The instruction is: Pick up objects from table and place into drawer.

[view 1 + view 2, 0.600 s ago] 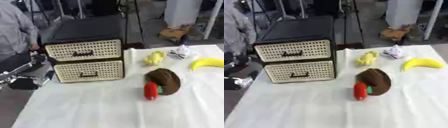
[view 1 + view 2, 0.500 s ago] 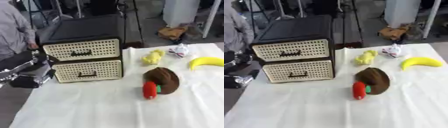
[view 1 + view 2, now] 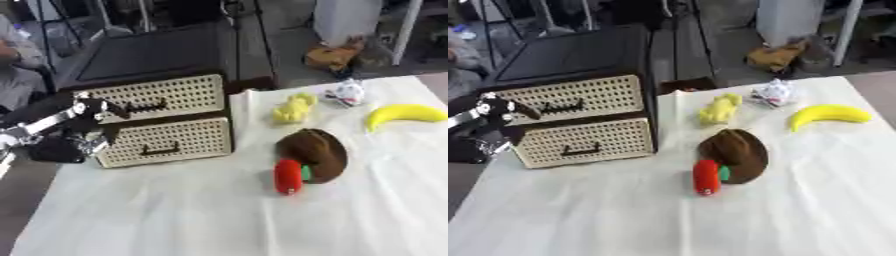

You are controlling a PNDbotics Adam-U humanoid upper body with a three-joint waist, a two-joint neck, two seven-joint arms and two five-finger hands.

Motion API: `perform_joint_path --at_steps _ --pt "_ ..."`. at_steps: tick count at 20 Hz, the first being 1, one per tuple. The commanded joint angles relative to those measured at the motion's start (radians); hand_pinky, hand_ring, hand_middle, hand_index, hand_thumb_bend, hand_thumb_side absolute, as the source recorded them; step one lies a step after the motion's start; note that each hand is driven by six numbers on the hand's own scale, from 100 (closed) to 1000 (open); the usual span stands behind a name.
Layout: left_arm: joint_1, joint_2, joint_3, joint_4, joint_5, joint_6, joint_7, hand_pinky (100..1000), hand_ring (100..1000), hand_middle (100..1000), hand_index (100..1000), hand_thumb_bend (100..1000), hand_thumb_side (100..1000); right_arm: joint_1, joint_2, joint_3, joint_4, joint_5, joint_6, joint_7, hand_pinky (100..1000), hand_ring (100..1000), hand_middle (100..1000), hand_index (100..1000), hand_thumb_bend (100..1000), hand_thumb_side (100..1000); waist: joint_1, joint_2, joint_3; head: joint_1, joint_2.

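The black drawer unit stands at the back left, both cream wicker drawers closed. My left hand hangs in front of the left end of the upper drawer, just left of its dark handle. On the white cloth lie a yellow soft toy, a white crumpled thing, a banana, a brown hat-shaped object and a red piece with a green bit leaning on it. The right hand is out of sight.
The white cloth-covered table runs to the front and right. A person's sleeve shows at the far left edge. A brown bag lies on the floor behind the table.
My left hand has moved slightly to the right, closer to the upper drawer's handle. The objects on the cloth have not moved.
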Motion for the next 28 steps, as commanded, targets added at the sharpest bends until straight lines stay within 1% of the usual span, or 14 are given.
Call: perform_joint_path --at_steps 1,7,9,15,18,21,23,24,25,26,28 --pt "-0.026 0.023 0.013 0.01 0.059 0.018 -0.031 100 100 100 803 110 703 -0.02 -0.013 -0.002 -0.015 -0.01 0.004 0.003 567 729 609 737 100 849 -0.003 -0.011 -0.003 -0.005 -0.009" --pt "-0.028 0.03 0.014 -0.003 0.157 0.055 -0.08 100 100 100 795 108 704 -0.02 -0.014 -0.005 -0.015 -0.01 0.011 0.0 578 729 609 737 100 842 0.004 -0.012 -0.008 0.004 -0.013" --pt "-0.025 0.036 0.014 -0.013 0.175 0.067 -0.093 100 100 100 786 106 706 -0.02 -0.014 -0.006 -0.015 -0.01 0.014 -0.002 578 729 609 737 100 837 0.005 -0.013 -0.009 0.004 -0.011" --pt "-0.01 0.059 0.029 -0.033 0.244 0.118 -0.16 100 100 100 772 100 700 -0.022 -0.012 -0.008 -0.015 -0.006 0.022 -0.008 579 729 608 737 100 831 0.009 -0.017 -0.009 -0.017 0.01" --pt "-0.008 0.062 0.038 -0.044 0.252 0.136 -0.183 100 100 100 772 100 699 -0.023 -0.009 -0.008 -0.015 -0.005 0.025 -0.01 579 729 608 737 100 831 0.008 -0.017 -0.009 -0.018 0.006" --pt "-0.011 0.055 0.037 -0.048 0.236 0.142 -0.193 100 100 100 776 100 692 -0.024 -0.008 -0.008 -0.015 -0.004 0.025 -0.01 579 729 608 737 100 833 0.005 -0.014 -0.011 -0.015 0.002" --pt "-0.02 0.043 0.035 -0.05 0.187 0.139 -0.177 100 100 100 787 100 687 -0.025 -0.006 -0.008 -0.015 -0.004 0.024 -0.01 579 729 608 737 100 834 0.001 -0.012 -0.012 -0.01 -0.002" --pt "-0.022 0.038 0.033 -0.05 0.163 0.135 -0.166 100 100 100 843 100 665 -0.025 -0.005 -0.008 -0.015 -0.004 0.024 -0.009 579 729 608 737 100 837 0.0 -0.011 -0.012 -0.008 -0.003" --pt "-0.031 0.029 0.035 -0.055 0.102 0.129 -0.14 100 100 100 852 100 652 -0.027 -0.004 -0.007 -0.015 -0.004 0.023 -0.009 579 730 608 737 100 838 -0.003 -0.01 -0.012 0.003 -0.01" --pt "-0.04 0.017 0.035 -0.061 0.019 0.12 -0.103 100 100 100 852 100 648 -0.028 -0.002 -0.007 -0.015 -0.005 0.023 -0.008 579 730 608 737 100 826 -0.005 -0.008 -0.012 0.016 -0.018" --pt "-0.052 -0.006 0.031 -0.068 -0.157 0.1 -0.024 100 100 100 865 100 632 -0.027 -0.001 -0.007 -0.015 -0.005 0.021 -0.007 579 730 608 736 100 840 -0.01 -0.006 -0.012 0.045 -0.033"
